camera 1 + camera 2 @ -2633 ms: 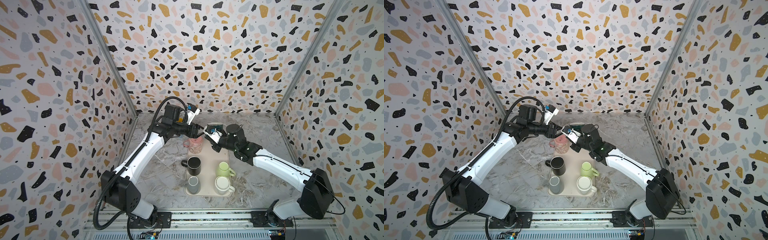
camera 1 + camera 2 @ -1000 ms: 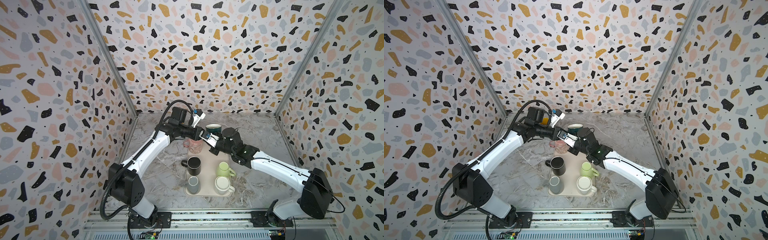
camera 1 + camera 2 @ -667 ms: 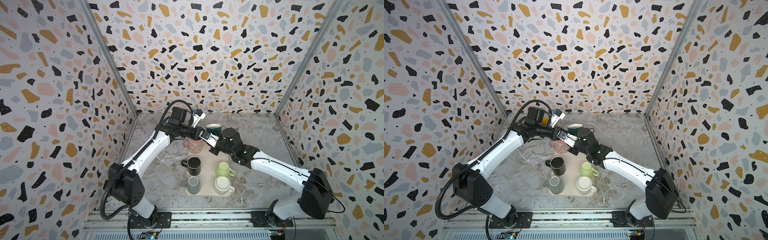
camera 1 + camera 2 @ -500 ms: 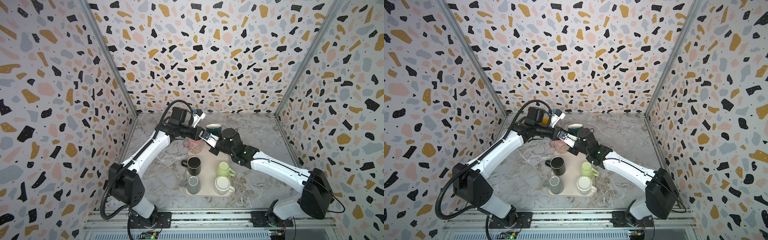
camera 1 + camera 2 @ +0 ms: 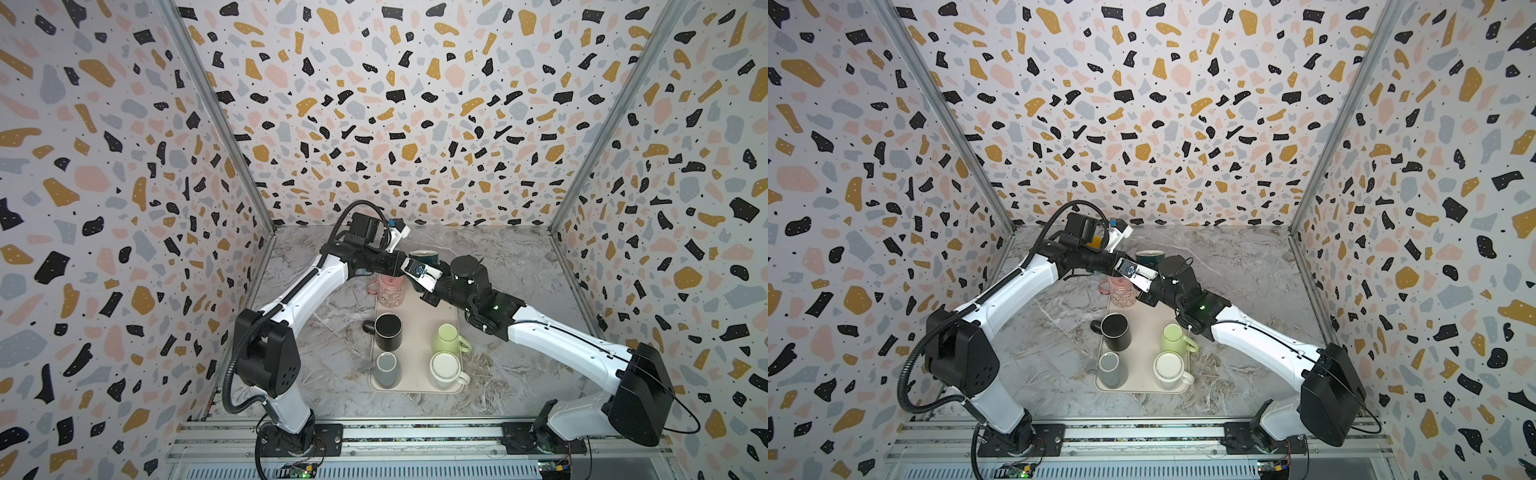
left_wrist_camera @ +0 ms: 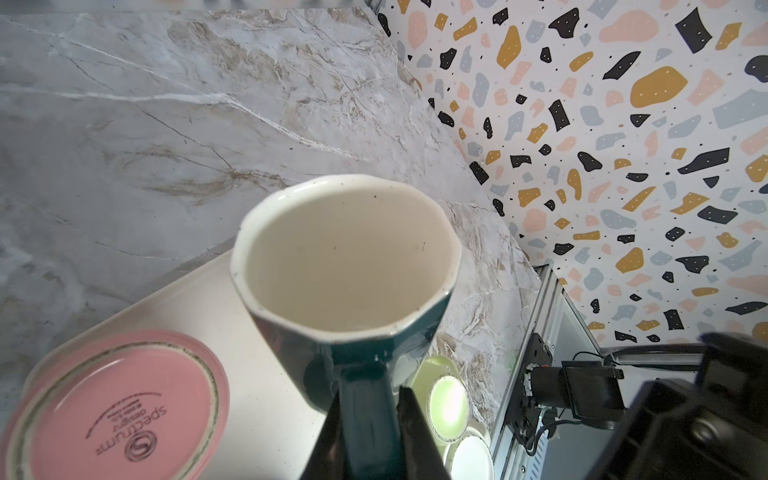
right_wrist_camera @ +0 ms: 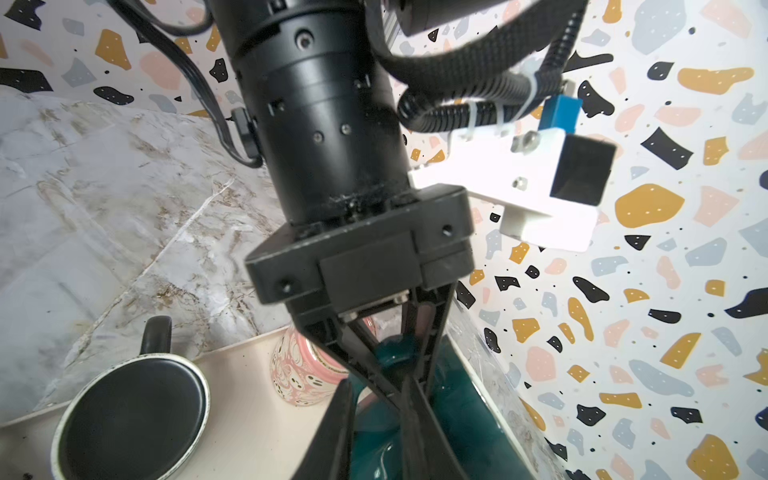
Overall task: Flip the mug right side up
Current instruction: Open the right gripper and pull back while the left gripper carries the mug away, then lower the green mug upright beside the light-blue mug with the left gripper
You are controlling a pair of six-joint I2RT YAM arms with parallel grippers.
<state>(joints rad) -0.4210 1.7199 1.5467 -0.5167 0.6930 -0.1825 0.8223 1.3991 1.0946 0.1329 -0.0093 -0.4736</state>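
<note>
Mug point(image 6: 345, 266) handle pinched in L tool point(image 6: 368, 415).

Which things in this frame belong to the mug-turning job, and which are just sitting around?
In the job:
- teal mug, opening up
- left gripper, fingers closed on its handle
- right gripper, close beside it

Just lying about, untouched on the tray:
- pink mug, upside down
- black mug
- grey mug
- green mug
- cream mug
</note>
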